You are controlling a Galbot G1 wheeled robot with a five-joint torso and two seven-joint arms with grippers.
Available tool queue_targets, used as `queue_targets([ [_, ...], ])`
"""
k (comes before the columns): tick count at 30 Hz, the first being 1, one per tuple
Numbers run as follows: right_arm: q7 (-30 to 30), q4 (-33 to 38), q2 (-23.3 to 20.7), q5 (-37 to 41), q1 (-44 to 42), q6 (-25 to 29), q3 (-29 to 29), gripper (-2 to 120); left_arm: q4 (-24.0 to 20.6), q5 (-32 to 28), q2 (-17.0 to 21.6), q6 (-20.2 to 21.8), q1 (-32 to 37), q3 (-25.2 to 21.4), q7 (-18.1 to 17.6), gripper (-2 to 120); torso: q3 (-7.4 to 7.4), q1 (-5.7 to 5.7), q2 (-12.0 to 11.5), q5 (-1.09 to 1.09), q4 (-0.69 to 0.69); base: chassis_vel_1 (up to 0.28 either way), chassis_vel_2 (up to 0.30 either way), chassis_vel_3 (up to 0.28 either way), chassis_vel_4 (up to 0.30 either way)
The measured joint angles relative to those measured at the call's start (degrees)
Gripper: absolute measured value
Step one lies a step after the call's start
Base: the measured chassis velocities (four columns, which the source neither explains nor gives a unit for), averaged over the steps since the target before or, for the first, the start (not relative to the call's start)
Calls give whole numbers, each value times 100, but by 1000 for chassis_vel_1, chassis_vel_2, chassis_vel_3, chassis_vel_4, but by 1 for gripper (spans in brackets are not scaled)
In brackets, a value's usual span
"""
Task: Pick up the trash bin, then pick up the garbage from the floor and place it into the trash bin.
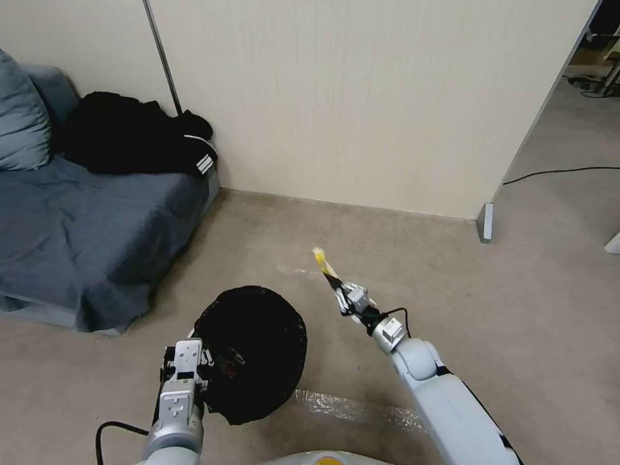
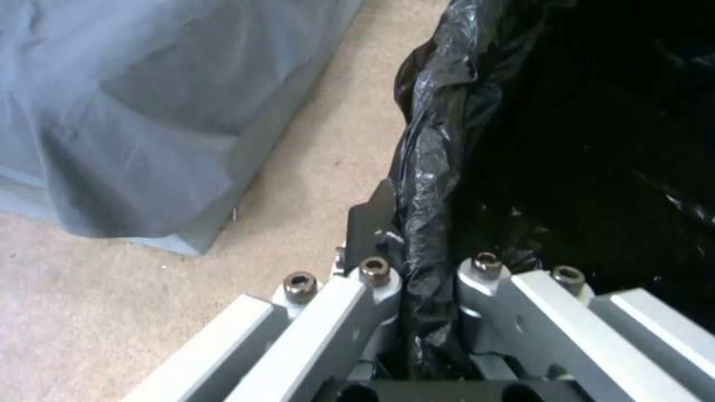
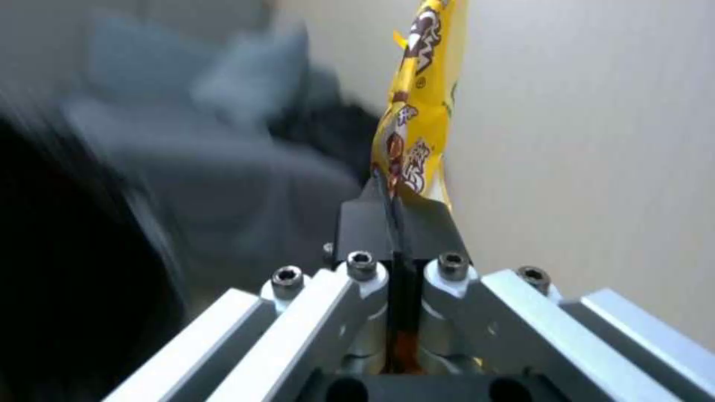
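Now left pincer (image 1: 216, 368) clamps the trash bin (image 1: 255, 352) rim; right pincer (image 1: 334, 284) pinches a yellow wrapper (image 1: 320, 259).

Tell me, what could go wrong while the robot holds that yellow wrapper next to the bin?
The right gripper pinches only the bottom end of the yellow snack wrapper, so the wrapper might slip out. In the head view the wrapper is off to the side of the trash bin, so letting go now would likely drop it on the floor. The left gripper clamps just the bagged rim, so the bin could tip.
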Motion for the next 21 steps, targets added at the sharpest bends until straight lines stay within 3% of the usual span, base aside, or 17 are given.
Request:
queue_targets([
  [7,-90,1222,-306,284,-577,10,-347,0,64,-71,12,0,-39,19,0,1,0,0,0,1,-1,0,0,0,0],
  [9,5,1620,-530,524,-827,4,-761,0,92,-140,61,9,-66,15,0,1,0,0,0,0,0,0,0,0,0],
  [21,117,1734,-869,531,-1266,56,-1598,0,123,-200,95,25,-141,-11,-3,1,0,0,0,1,0,0,0,0,0],
])
